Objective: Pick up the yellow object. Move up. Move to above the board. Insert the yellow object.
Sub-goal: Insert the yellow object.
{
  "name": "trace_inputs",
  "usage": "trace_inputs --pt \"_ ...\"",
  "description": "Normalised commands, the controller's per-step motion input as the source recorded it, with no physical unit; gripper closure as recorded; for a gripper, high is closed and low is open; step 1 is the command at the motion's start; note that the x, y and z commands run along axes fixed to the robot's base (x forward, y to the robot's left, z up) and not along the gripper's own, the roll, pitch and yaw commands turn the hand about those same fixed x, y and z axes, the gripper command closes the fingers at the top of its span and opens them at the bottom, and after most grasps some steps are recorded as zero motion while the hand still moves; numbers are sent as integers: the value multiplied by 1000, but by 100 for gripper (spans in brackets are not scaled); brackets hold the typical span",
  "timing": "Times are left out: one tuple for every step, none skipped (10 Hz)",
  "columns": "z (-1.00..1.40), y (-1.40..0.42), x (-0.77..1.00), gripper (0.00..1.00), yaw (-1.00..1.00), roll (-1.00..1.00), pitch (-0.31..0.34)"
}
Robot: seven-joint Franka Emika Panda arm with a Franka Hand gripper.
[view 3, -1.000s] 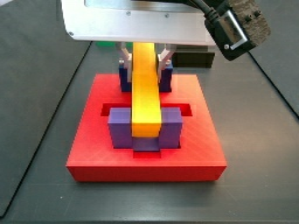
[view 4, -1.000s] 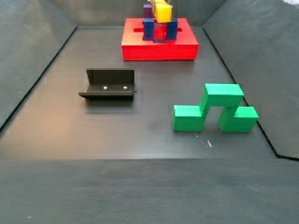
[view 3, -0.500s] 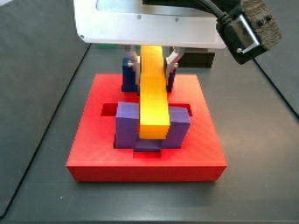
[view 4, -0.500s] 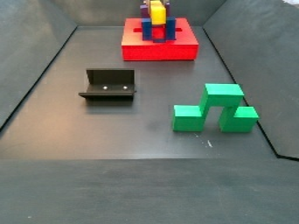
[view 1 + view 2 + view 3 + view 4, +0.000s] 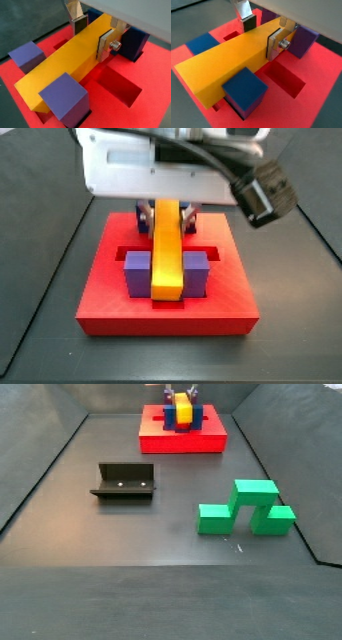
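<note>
In a side view the fixture [image 5: 124, 481] stands at about nine o'clock on the dark floor, well apart from the board [image 5: 183, 440] at twelve o'clock against the far wall; the green blocks [image 5: 249, 508] sit at about four o'clock.

On the board, the yellow object [image 5: 166, 246] lies lengthwise between the upright posts, its near end flanked by a purple post [image 5: 135, 275] on one side and another on the other. In a wrist view the bar [image 5: 70, 59] runs between the posts nearest the camera [image 5: 65, 95] and the farther posts beyond.

The gripper [image 5: 95, 31] is over the far part of the board, its silver fingers [image 5: 105, 44] closed narrowly on the yellow object: one plate presses flat against one long side, the dark pad of the opposite finger against the other side, so the bar fills the gap between them. In the other wrist picture the same clamp shows on the bar [image 5: 228, 60], with red recesses [image 5: 284, 80] open just beside it.
</note>
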Motion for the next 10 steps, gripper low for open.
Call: trace_inputs --pt "-160 3 0 100 -60 -473 0" --pt "-149 40 0 100 -11 -480 -11" --pt "-160 0 0 100 0 -396 -76" --pt "-209 0 0 100 0 -326 -100" --pt "-229 0 17 100 0 -203 -101" --pt "-254 0 0 100 0 -137 -104" --pt "-320 0 0 100 0 -127 -106" --pt "-323 0 0 100 0 -73 -99" --pt "-297 0 0 100 0 0 -57" --pt "-231 0 0 100 0 50 -1"
